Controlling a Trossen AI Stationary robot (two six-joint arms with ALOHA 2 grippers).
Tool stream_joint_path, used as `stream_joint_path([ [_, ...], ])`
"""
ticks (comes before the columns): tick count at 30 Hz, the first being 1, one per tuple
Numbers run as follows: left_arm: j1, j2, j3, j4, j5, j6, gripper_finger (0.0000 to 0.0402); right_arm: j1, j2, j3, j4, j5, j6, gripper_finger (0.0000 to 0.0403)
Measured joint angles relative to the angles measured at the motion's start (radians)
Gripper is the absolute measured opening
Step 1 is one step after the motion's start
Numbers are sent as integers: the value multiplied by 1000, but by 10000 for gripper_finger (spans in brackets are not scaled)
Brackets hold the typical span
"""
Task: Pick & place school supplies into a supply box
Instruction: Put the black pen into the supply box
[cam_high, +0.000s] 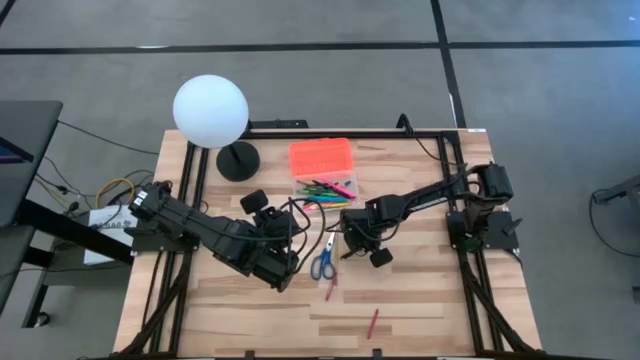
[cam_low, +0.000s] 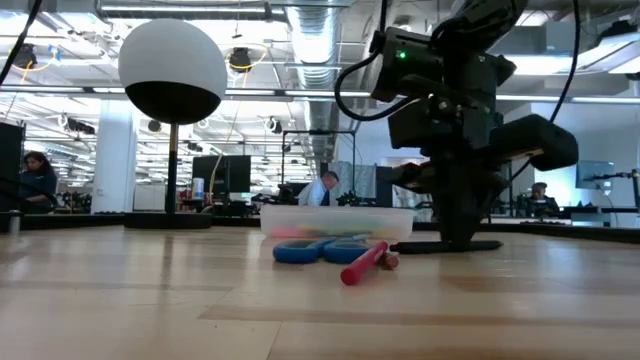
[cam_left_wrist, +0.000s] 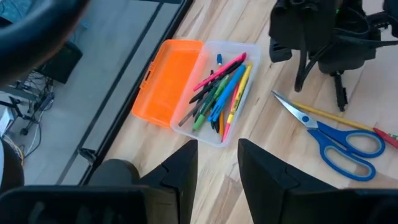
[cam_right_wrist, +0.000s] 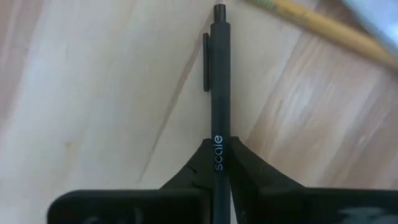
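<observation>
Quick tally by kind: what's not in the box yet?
Scissors: 1
Yellow pencil: 1
Red pencils: 2
Black pen, held in the right gripper: 1
Total: 5

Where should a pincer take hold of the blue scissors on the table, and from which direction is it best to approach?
Probably from straight above, at the pivot where the blades meet the handles. The blue scissors lie flat on the table and are narrowest there, while the looped handles spread wide. A yellow pencil lies under them, so the fingers should straddle the neck only. The left pincer is open.
</observation>
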Motion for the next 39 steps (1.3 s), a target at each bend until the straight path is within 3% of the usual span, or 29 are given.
stream_joint_path([
  [5, 2, 0, -54, 1, -9, -38, 109, 5, -13, -1, -21, -7, 198, 24],
  [14, 10, 0, -291, -1, 49, -234, 109, 10, -69, -14, -60, -14, 464, 8],
  [22, 10, 0, -392, 0, 84, -351, 109, 38, -70, -13, -63, -2, 529, 11],
  [31, 14, 0, -393, 0, -17, -343, 109, 52, -68, 53, -115, -18, 523, 6],
  [39, 45, -13, -458, 4, -26, -396, 109, 30, -69, 160, -215, 61, 444, 7],
])
